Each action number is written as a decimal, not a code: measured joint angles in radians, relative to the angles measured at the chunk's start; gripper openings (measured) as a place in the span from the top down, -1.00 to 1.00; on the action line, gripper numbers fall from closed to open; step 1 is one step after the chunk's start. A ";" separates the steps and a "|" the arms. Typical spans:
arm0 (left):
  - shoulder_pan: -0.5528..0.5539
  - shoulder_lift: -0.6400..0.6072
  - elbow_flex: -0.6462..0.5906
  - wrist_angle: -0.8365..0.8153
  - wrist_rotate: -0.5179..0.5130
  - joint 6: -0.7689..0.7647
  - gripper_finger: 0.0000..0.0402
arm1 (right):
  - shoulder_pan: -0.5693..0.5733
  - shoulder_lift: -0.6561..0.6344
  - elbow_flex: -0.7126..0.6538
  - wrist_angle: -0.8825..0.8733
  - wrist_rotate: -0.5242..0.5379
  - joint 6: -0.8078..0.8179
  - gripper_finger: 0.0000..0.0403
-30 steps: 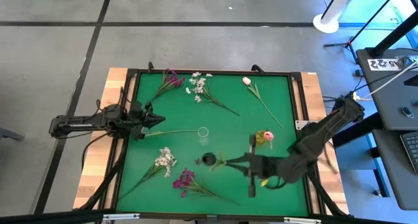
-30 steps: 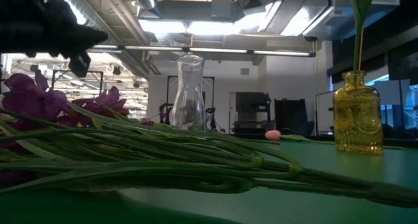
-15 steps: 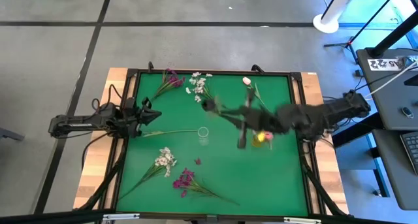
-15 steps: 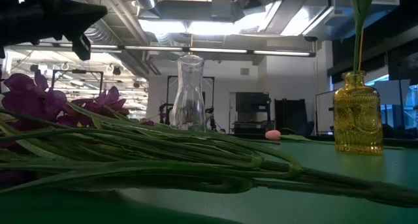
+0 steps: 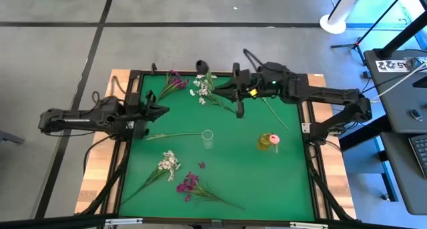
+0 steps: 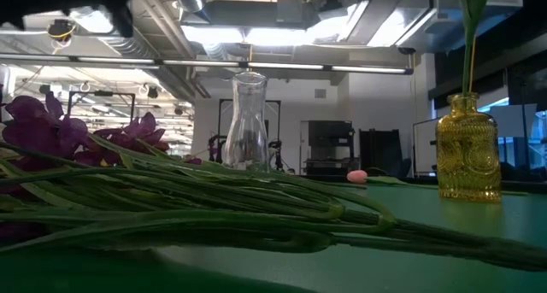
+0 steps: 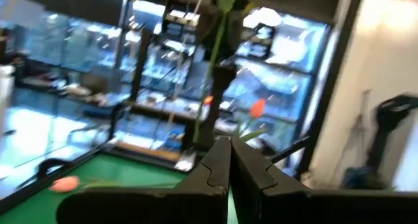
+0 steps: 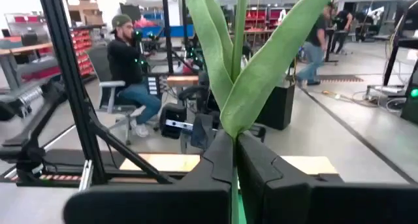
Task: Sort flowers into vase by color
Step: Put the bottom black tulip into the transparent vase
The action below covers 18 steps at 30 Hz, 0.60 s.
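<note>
Two arms are over the green table [image 5: 293, 189]. The right gripper [image 5: 228, 91] is near the far edge of the table, and its fingers are clamped together on the thin green stem of the dark bud flower [image 5: 201, 64]; the dark bud sticks out past the far edge, and in the right wrist view the long leaves [image 8: 245, 67] rise directly from between the fingers. The left gripper [image 5: 160, 109] is at the left edge of the table, with its fingers pressed together and holding nothing. Just beside it a leafy green stem [image 5: 175, 135] lies flat, pointing to the clear glass vase [image 5: 208, 138] in the middle. The yellow vase [image 5: 267, 141] stands to the right of the clear one and holds a pink tulip [image 5: 273, 139]. Purple sprays [image 5: 189, 185] and white sprays [image 5: 169, 163] lie on the near part of the table, and more lie at the far side. A seated person [image 8: 130, 74] is in the room behind.
</note>
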<state>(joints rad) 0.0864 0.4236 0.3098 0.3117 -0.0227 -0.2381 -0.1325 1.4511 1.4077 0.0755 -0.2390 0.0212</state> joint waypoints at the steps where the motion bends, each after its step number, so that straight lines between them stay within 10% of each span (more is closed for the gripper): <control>1: 0.000 0.048 0.018 -0.002 -0.025 0.013 1.00 | 0.000 0.013 -0.006 0.020 -0.001 0.000 0.98; 18: 0.000 0.580 0.378 -0.064 -0.125 0.223 0.65 | 0.001 0.094 -0.083 0.223 -0.069 0.020 0.97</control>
<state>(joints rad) 0.0868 1.0040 0.6876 0.2478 -0.1479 -0.0149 -0.1314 1.5455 1.3251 0.2983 -0.3084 0.0407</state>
